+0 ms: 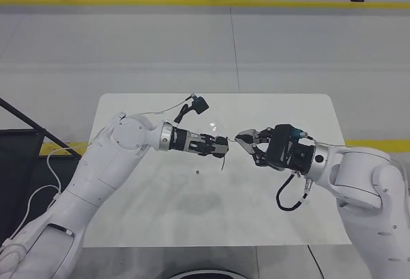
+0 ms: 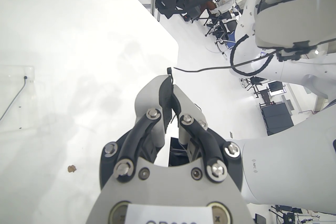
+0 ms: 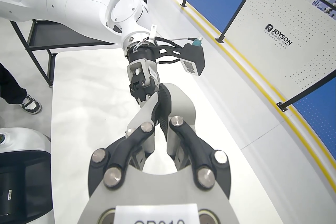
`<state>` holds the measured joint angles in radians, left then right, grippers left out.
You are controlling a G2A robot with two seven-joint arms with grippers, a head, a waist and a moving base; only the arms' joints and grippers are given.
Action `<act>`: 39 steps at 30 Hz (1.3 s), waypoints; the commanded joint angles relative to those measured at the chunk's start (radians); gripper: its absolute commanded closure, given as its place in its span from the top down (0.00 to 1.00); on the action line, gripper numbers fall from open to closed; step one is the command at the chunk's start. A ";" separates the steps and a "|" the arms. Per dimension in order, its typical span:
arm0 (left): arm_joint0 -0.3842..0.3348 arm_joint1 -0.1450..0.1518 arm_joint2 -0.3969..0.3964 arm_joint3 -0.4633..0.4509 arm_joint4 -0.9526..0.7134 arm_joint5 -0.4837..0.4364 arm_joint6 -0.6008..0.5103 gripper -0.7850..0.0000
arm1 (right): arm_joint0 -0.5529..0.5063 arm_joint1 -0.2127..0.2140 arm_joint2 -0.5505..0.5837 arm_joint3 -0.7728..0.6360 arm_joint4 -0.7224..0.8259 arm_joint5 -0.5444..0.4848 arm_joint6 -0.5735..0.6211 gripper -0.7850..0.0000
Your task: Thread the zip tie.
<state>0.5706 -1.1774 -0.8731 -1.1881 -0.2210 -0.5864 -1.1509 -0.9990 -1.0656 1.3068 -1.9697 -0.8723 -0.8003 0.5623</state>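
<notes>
- Left gripper (image 2: 170,82), close in front of its own wrist camera, has its two fingers closed. Its two black ribbed pads (image 2: 164,97) are pinched on the zip tie (image 2: 169,70).
- One zip tie shows, thin and black. Its small square head sticks out just past the left fingertips, and its strap runs back between the pads. In the top view a short black length of it hangs below that gripper, over the table.
- From just beside the head, one thin black strand (image 2: 202,69) leads off toward the right arm. Whether it belongs to the tie cannot be told.
- Right gripper (image 3: 161,101) likewise has its two fingers brought together, with the two dark pads pressed against each other. Whether any part of the tie sits between them cannot be told.
- Both grippers face each other tip to tip above the middle of the table. They are near one another, and the top view shows a narrow gap between their tips. In the right wrist view the left gripper sits just beyond the right fingertips.
- One white table (image 1: 156,216) lies under both arms.
- One small brown crumb (image 2: 71,168) lies on the table surface near the left gripper, apart from the tie.
</notes>
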 commanded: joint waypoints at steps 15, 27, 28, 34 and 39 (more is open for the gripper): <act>0.000 0.000 0.000 0.000 0.000 0.000 0.000 0.00 | 0.004 0.012 -0.007 -0.001 -0.001 0.009 0.001 0.00; 0.000 0.000 0.000 0.000 0.000 0.000 0.000 0.00 | 0.002 0.020 -0.009 -0.006 0.003 0.017 -0.010 0.00; 0.000 0.000 0.000 0.000 0.000 0.000 0.000 0.00 | 0.002 0.020 -0.009 -0.006 0.003 0.018 -0.011 0.00; 0.000 0.000 0.000 0.000 0.000 0.000 0.000 0.00 | -0.001 0.024 -0.009 -0.008 0.003 0.023 -0.019 0.00; 0.000 0.000 0.000 0.000 0.000 0.000 0.000 0.00 | -0.002 0.027 -0.013 -0.008 0.004 0.020 -0.015 0.00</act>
<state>0.5706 -1.1774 -0.8731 -1.1881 -0.2210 -0.5864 -1.1509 -1.0003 -1.0391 1.2951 -1.9784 -0.8685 -0.7797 0.5447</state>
